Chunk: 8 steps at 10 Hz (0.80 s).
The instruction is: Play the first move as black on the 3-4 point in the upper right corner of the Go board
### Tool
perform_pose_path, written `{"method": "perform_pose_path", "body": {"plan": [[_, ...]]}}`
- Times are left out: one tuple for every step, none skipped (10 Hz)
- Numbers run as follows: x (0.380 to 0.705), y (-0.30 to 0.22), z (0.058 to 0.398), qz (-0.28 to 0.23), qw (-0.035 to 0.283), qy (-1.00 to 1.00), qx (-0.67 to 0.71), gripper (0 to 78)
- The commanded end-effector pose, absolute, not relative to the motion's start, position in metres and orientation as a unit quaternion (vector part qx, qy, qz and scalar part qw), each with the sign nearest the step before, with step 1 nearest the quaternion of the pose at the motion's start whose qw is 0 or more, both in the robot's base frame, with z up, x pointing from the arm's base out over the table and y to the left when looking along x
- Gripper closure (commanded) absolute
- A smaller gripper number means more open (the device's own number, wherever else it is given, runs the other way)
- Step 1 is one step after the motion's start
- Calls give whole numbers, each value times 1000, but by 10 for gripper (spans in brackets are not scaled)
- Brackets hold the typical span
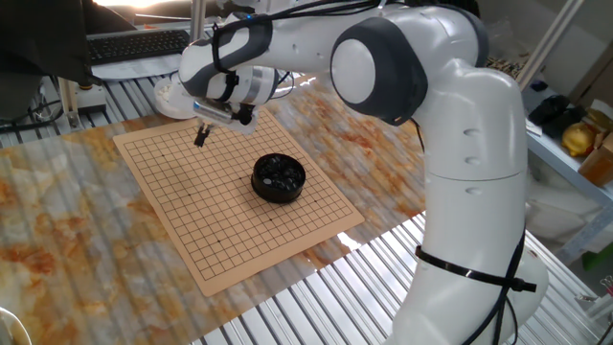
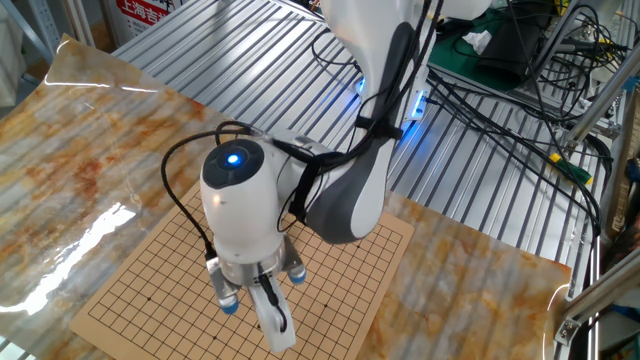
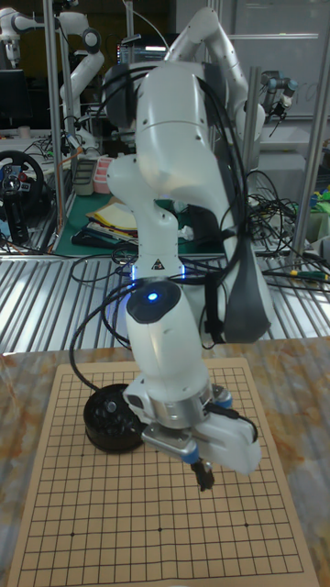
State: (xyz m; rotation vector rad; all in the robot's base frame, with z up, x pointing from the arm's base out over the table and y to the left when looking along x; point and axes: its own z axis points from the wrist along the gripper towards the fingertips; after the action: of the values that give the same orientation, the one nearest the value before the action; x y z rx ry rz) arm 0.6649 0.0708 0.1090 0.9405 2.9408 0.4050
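The wooden Go board (image 1: pixel 230 216) lies on the table, its grid bare of stones. My gripper (image 1: pixel 201 138) hangs just above the board's far-left part, well to the left of the black bowl (image 1: pixel 279 178). In the tall view the gripper (image 3: pixel 203 478) points down over the board's (image 3: pixel 101 514) right half. Its dark fingers are closed tight, with no stone to be seen at the tips. The 3-4 point is an unmarked crossing that I cannot single out. In the other fixed view the white wrist (image 2: pixel 243 235) hides the fingertips.
The black bowl (image 3: pixel 112 424), holding several black stones, stands on the board near its edge. A white bowl (image 1: pixel 170 96) with white stones sits just off the far corner. Ribbed metal tabletop (image 1: pixel 402 268) surrounds the marbled mat. Cables (image 2: pixel 500 110) run behind.
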Motion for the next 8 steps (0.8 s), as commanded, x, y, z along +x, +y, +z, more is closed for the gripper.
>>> {"method": "perform_pose_path", "body": {"plan": [[678,89,102,159,21,934,321,764],[678,90,101,161,20,933,321,764],[680,90,98,165,23,933,320,764],[682,91,96,167,25,933,319,764],[684,91,96,168,26,933,318,764],[689,90,97,173,24,932,317,764],[692,90,96,176,23,932,316,764],[694,90,95,176,24,932,314,764]]}}
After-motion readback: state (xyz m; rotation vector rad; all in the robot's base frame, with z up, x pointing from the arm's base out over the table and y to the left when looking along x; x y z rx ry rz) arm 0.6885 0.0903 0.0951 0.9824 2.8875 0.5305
